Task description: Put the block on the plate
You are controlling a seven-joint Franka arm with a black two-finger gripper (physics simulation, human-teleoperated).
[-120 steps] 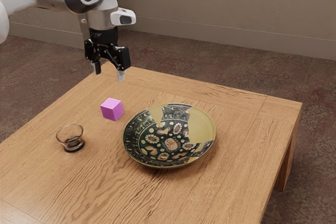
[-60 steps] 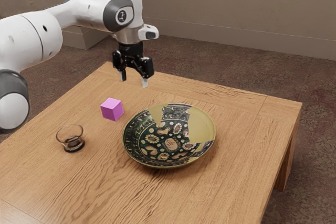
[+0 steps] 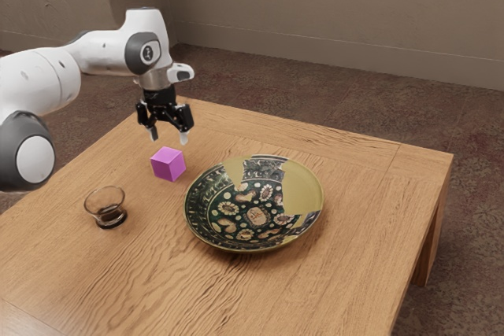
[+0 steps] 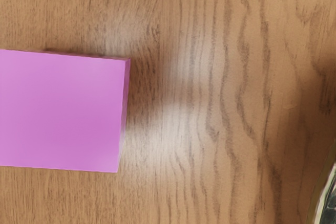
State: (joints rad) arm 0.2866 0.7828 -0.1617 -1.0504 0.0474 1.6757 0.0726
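1. The magenta cube [image 3: 168, 164] sits flat on the wooden table [image 3: 370, 234], inward from the edge at the exterior view's left, toward the far corner on that side.
2. It looks rigid, with smooth, flat faces; I judge it light, not fragile, and perhaps a little slippery. Best hold: two opposite upright faces, around mid-height, with the jaws squared to them so it doesn't twist.
3. The gripper [image 3: 168, 138] is above the cube, its jaws wide apart with nothing between them. It seems slightly off the cube's centre, though I can't be certain from this angle. The next move calls for centring, then a straight descent; a fingertip could catch the cube's top.
4. The patterned plate [image 3: 256, 214] lies just beside the cube, toward the table's middle. Its raised rim asks for a clear lift and a gentle release.
5. The small glass bowl [image 3: 106, 207] stands near the same side edge, apart from both.
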